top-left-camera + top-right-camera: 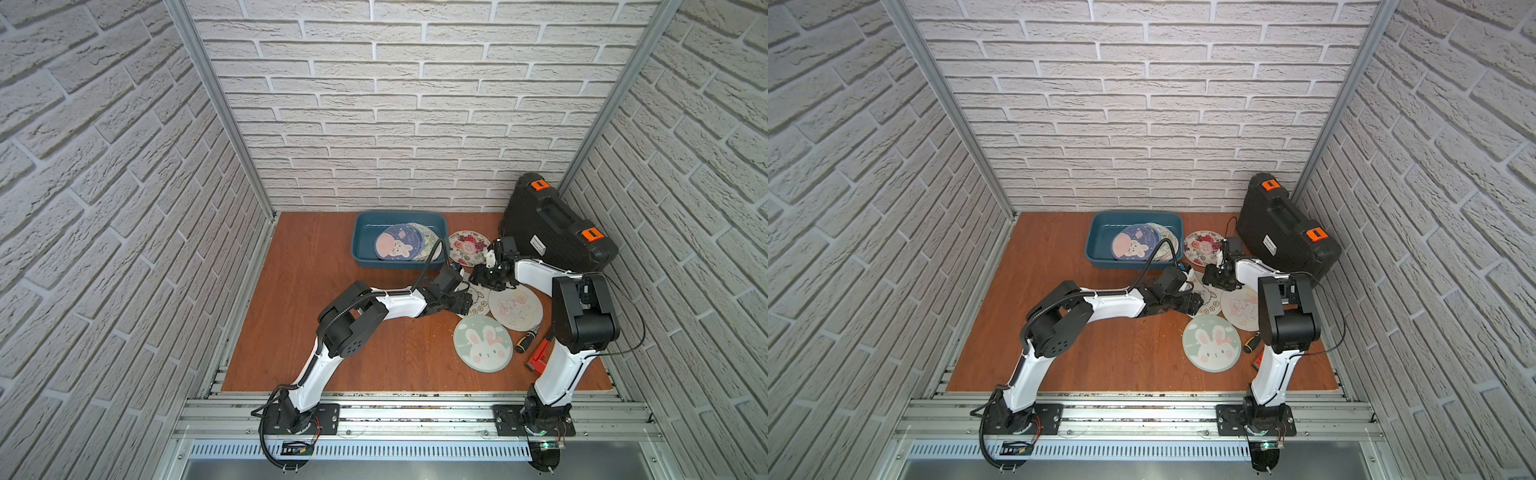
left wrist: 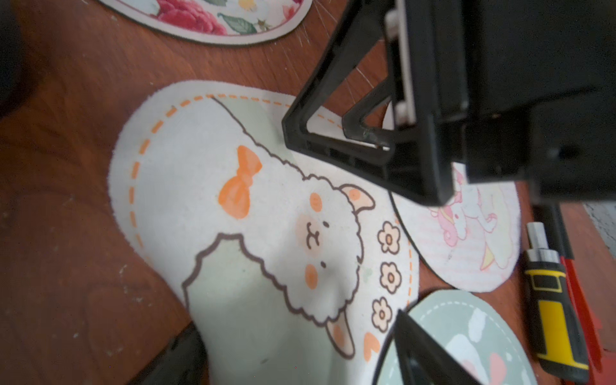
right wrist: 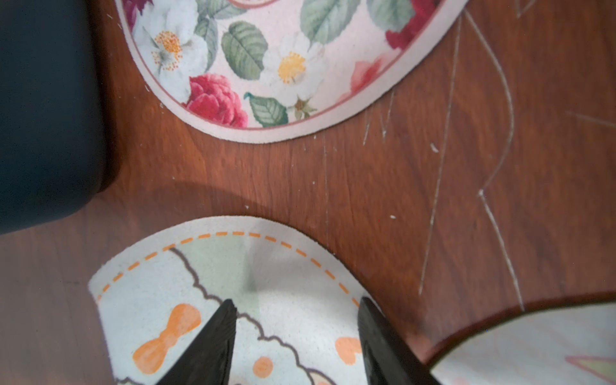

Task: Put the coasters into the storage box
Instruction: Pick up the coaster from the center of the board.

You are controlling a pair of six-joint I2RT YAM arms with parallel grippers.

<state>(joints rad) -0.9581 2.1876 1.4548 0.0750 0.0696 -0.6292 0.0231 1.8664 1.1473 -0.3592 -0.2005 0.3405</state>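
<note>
Between the left gripper's (image 2: 293, 321) spread jaws lies the sheep coaster (image 2: 233, 206), a thin, fuzzy round mat, buckling slightly. The right gripper (image 3: 296, 301), jaws also apart, plants its tips on the opposite edge, probably pinning it so the rim lifts for a pinch. Beyond both grippers: the storage box (image 1: 359, 245), smooth teal plastic, with several coasters (image 1: 399, 246) inside.

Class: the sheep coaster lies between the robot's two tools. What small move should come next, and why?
Probably close the left tool on the sheep coaster: the coaster's edge lies between that tool's open jaws, while the right tool stands over the opposite edge.
</note>
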